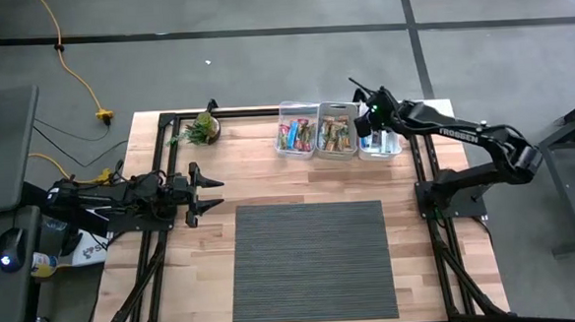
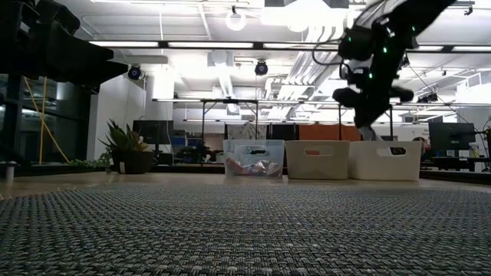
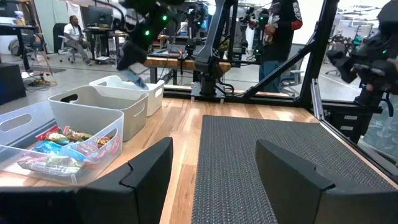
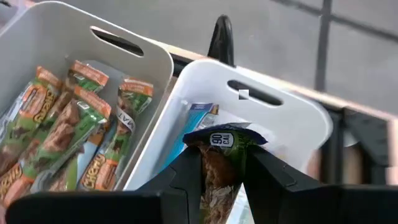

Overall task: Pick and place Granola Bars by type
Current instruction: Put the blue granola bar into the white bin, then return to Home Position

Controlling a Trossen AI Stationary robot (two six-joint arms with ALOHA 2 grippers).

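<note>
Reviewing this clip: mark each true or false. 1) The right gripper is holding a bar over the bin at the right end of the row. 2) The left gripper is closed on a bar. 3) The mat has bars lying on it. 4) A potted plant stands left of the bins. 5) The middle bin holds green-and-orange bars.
1) True: the right gripper is shut on a blue-topped bar above the right-end bin.
2) False: the left gripper is open and holds nothing, at the table's left side.
3) False: the mat shows no bars.
4) True: the potted plant stands there.
5) True: see the middle bin.
</note>
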